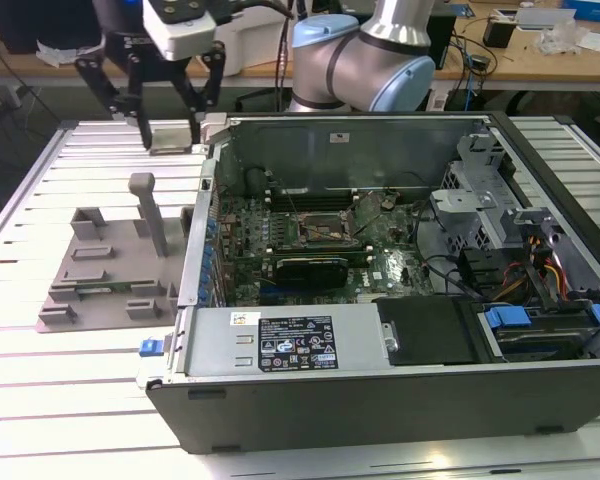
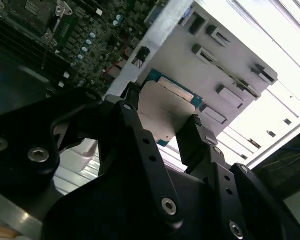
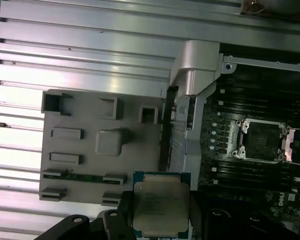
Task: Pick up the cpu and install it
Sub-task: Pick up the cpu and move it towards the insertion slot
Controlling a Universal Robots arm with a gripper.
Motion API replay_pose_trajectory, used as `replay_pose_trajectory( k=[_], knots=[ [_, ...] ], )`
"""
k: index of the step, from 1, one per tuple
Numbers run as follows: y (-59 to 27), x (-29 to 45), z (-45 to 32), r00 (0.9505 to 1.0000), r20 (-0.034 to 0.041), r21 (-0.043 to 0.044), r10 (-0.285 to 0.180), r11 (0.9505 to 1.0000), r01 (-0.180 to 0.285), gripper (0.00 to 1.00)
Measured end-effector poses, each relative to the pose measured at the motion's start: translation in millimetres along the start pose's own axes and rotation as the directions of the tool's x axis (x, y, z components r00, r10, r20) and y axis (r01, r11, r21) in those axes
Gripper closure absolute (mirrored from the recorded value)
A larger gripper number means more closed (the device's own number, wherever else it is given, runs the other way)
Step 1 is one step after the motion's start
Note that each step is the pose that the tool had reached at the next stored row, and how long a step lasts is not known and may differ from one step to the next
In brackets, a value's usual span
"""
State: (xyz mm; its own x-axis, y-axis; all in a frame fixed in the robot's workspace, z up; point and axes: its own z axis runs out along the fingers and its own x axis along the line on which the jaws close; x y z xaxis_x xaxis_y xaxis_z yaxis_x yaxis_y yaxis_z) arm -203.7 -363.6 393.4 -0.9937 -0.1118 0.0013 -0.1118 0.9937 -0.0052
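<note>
Claw (image 1: 170, 128) of black metal grips the small square silver-topped cpu (image 3: 161, 207) by its edges, above the grey moulded parts tray (image 3: 90, 145) beside the open computer case (image 1: 380, 400). Likely risk: the thin edge grip slips or tilts, damaging the metal-framed motherboard socket (image 3: 262, 141).

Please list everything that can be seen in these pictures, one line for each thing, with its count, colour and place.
cpu: one, silver top with blue-green rim, between the gripper's fingers.
tray: one, grey, on the table, to the exterior view's left of the case.
computer case: one, dark grey, open, lying on the table.
motherboard: one, green, inside the case.
socket: one, black and metal, on the motherboard.
table: one, silver, slatted.
gripper: one, black, shut on the cpu.
arm: one, grey and blue, behind the case.
</note>
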Motion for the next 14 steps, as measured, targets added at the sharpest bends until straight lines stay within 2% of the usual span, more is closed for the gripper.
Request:
replay_pose_trajectory(
  k=[3,6,9,12,14],
  knots=[
    [-1.6,-14.2,-0.1,1.0000,-0.0019,-0.0001,0.000,1.0000,0.000,0.45],
    [-3.6,-32.2,0.2,1.0000,-0.0049,-0.0005,0.000,1.0000,0.000,0.45],
    [-4.7,-44.0,1.3,1.0000,-0.0066,-0.0007,0.000,1.0000,0.000,0.45],
    [-4.4,-62.9,8.0,0.9999,-0.0106,-0.0011,0.000,1.0000,0.000,0.45],
    [-1.2,-79.9,14.6,0.9999,-0.0147,-0.0016,0.000,1.0000,0.000,0.45]
  ],
)
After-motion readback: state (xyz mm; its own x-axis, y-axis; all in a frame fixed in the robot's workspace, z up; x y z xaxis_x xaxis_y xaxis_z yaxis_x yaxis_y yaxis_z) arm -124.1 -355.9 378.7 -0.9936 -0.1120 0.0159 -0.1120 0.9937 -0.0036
